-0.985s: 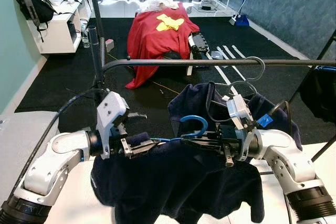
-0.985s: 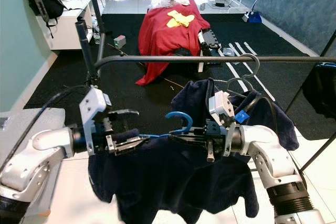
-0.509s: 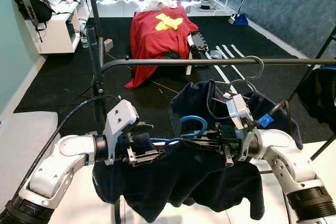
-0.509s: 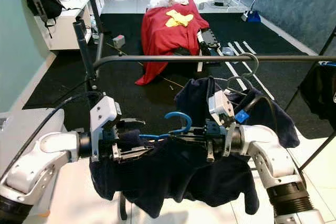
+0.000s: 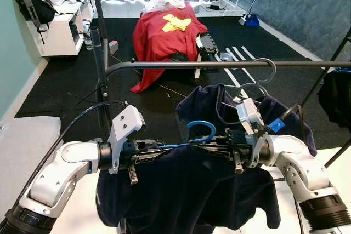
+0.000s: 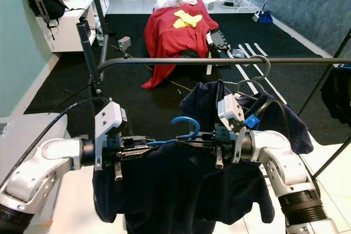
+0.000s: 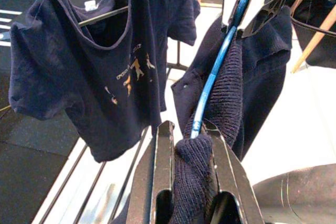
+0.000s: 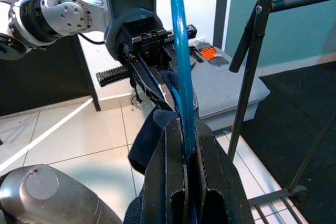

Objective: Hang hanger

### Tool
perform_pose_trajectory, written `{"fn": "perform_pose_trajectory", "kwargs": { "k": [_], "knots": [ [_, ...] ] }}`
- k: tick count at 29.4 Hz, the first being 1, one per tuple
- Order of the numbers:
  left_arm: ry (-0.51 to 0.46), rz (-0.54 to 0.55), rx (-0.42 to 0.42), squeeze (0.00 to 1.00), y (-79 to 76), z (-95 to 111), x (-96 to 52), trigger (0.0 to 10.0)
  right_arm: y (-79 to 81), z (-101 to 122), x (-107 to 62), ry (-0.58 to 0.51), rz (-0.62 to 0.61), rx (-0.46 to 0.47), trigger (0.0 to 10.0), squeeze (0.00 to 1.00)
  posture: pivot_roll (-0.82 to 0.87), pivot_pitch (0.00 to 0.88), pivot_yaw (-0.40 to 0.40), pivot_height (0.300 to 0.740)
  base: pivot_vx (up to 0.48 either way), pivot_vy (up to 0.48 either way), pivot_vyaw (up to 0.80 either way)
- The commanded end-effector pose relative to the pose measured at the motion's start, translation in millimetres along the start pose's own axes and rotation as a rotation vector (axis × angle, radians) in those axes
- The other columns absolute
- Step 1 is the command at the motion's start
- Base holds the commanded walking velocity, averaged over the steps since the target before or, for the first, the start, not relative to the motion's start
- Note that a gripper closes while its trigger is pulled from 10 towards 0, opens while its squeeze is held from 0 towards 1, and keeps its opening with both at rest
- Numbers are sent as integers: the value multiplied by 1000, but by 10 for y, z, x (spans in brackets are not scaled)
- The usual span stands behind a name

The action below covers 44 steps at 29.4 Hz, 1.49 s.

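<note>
The blue hanger (image 5: pixel 200 135) is held level between the two arms, in front of and below the dark clothes rail (image 5: pixel 219 65), with its hook curling upward and not yet on the rail. A dark navy garment (image 5: pixel 186 190) is draped over the hanger and hangs down in heavy folds beneath both arms.

The left gripper (image 5: pixel 151 149) holds the hanger's left end; its black fingers (image 7: pixel 163 171) are pressed in on a bunch of the navy knit fabric with the blue hanger bar running out from between them. The right gripper (image 5: pixel 211 146) holds the hanger just right of the hook, its jaws pinching the blue bar tightly. Both grippers point toward each other along the hanger's line.

On the rail, to the right, a grey wire hanger (image 5: pixel 263 75) already hangs with another navy shirt (image 7: pixel 94 72) on it, just behind the right arm. A dark garment (image 5: pixel 334 97) hangs at the far right edge. The rail bends down into an upright post (image 5: pixel 98 58) on the left.

Farther off, on the black carpet (image 5: pixel 66 80), a red cloth with a yellow shape (image 5: pixel 164 34) covers a low object, with white fabric piled at its far end. A white shelf unit (image 5: pixel 63 26) stands far left with a black backpack (image 5: pixel 33 1) on it. A blue broom (image 5: pixel 252 9) leans against the far right wall. Near the robot the floor is white tile (image 6: pixel 71 212).
</note>
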<state>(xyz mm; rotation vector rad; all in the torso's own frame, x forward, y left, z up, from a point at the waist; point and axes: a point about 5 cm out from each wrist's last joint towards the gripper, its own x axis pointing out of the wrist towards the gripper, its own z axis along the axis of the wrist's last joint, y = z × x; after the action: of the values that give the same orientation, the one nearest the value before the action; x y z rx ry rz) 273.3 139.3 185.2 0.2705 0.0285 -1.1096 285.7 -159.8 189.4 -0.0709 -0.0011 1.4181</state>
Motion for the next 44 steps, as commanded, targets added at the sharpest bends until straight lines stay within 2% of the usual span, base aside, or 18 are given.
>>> {"fn": "perform_pose_trajectory", "kwargs": {
  "k": [1, 8, 9, 12, 13, 18, 19, 21, 22, 30, 31, 32, 44],
  "knots": [
    [19, 22, 1, 0, 44, -8, -45, 0, 3, 160, 26, -53, 16, -68, 0, 0, 110, 39, -43, 740, 0, 0, 0],
    [9, 29, 2, 0, 52, 4, -48, 0, -26, 186, 27, -61, -9, -75, 353, 0, 109, 40, -42, 740, 0, 0, 0],
    [0, 32, 3, 0, 58, 17, -50, 0, -33, 199, 22, -68, -15, -62, 5020, 875, 108, 41, -42, 740, 0, 0, 0],
    [-3, 35, 5, 0, 65, 26, -53, 0, -38, 206, 21, -73, -18, -51, 5020, 875, 107, 41, -42, 740, 0, 0, 0],
    [-2, 38, 9, 0, 75, 26, -57, 0, -35, 212, 20, -76, -12, -42, 10000, 1000, 107, 42, -42, 740, 0, 0, 0],
    [0, 38, 13, 0, 88, 25, -63, 0, -47, 223, 24, -72, -32, -74, 10000, 1000, 105, 42, -42, 740, 0, 0, 0],
    [-1, 36, 13, 0, 85, 27, -62, 0, -43, 221, 17, -67, -34, -81, 10000, 141, 102, 43, -42, 740, 0, 0, 0],
    [-2, 35, 13, 0, 82, 29, -60, 0, -39, 219, 11, -63, -34, -83, 10000, 141, 102, 43, -42, 740, 0, 0, 0],
    [-3, 34, 13, 0, 81, 30, -59, 0, -34, 229, -1, -63, -32, -83, 10000, 0, 100, 44, -42, 740, 0, 0, 0],
    [-10, 28, 14, 0, 79, 37, -65, 0, -34, 241, -24, -55, -26, -75, 10000, 0, 96, 44, -43, 740, 0, 0, 0],
    [-12, 24, 15, 0, 77, 40, -68, 0, -33, 239, -28, -54, -22, -63, 5882, 0, 96, 44, -45, 740, 0, 0, 0],
    [-12, 20, 15, 0, 72, 41, -72, 0, -31, 241, -35, -55, -12, -46, 0, 0, 96, 44, -45, 740, 0, 0, 0],
    [-12, 6, 13, 0, 53, 30, -65, 0, -11, 250, -66, -54, 23, -1, 0, 0, 93, 39, -44, 740, 0, 0, 0]
  ]
}}
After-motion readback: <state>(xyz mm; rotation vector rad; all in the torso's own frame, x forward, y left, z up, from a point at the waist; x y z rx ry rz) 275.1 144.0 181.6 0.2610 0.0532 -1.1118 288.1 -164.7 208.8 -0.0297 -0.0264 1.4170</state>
